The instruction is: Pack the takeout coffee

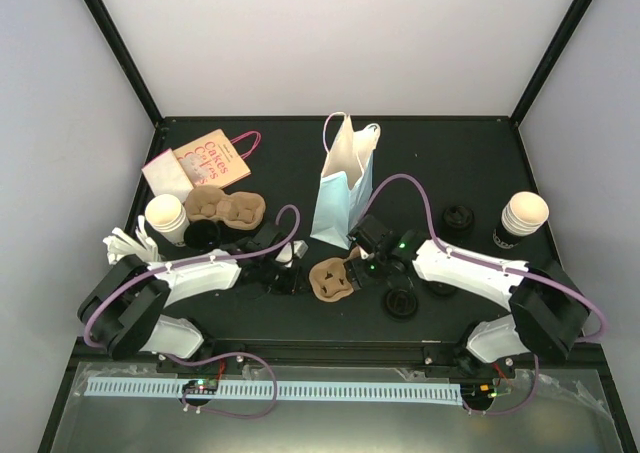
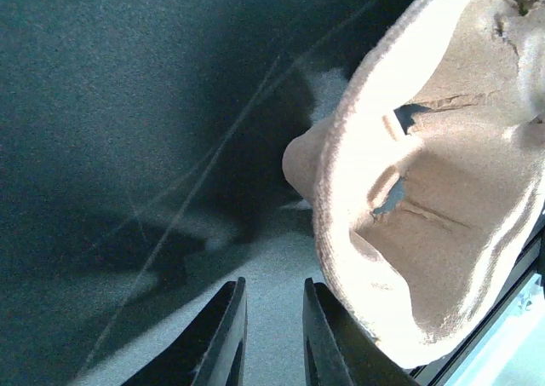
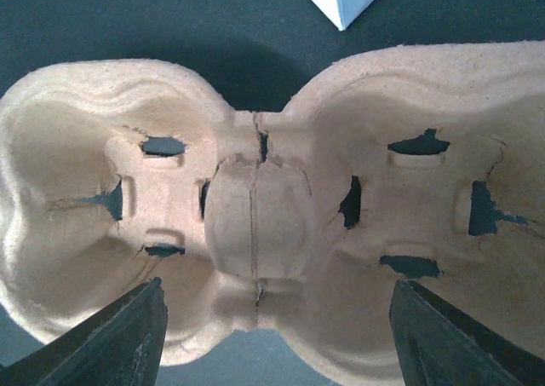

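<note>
While the right gripper point(image 3: 277, 288) hangs wide-jawed over the cup carrier point(image 3: 255, 207), centre on its ridge before squeezing. Jaws of the left gripper point(image 2: 271, 318) are barely apart, seemingly empty.

Left arm point(image 1: 195, 278): white moulded shells between bulky black joints; a lilac cable point(image 1: 290, 209) runs its length and arches up at the 2 o'clock end, by the wrist; right arm point(image 1: 470, 268) is its twin, with white shells, black joints and its own lilac lead point(image 1: 402, 177) curving over at 11 o'clock; green lights point(image 1: 401, 241) glow on its black wrist; left gripper point(image 2: 274, 285) has slim, smooth black fingers with pointed tips; right gripper point(image 3: 272, 288) has matte black, wedge-shaped fingers, faintly grained.
</note>
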Robot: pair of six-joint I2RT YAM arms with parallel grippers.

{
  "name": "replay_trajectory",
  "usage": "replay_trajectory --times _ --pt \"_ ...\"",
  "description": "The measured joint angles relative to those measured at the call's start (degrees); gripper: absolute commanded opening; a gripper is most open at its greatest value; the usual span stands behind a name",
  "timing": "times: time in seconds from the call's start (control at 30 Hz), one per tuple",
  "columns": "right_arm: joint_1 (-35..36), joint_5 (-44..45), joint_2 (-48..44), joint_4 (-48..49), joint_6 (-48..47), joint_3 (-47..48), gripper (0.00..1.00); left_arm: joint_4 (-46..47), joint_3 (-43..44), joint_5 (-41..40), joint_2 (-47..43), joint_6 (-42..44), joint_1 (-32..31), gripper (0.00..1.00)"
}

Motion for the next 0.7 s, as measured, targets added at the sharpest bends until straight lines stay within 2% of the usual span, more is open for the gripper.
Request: replay_trajectory --times 0.3,0.7 --pt "0.6 0.9 2.2 3.3 -1.3 0.0 0.69 -7.1 3.3 -6.9 -4.1 2.6 0.9 0.22" --pt "1.9 3.5 7.7 5.9 -3.3 0.0 0.56 -16.8 7.9 -15.3 -13.2 7.1 4.9 0.24"
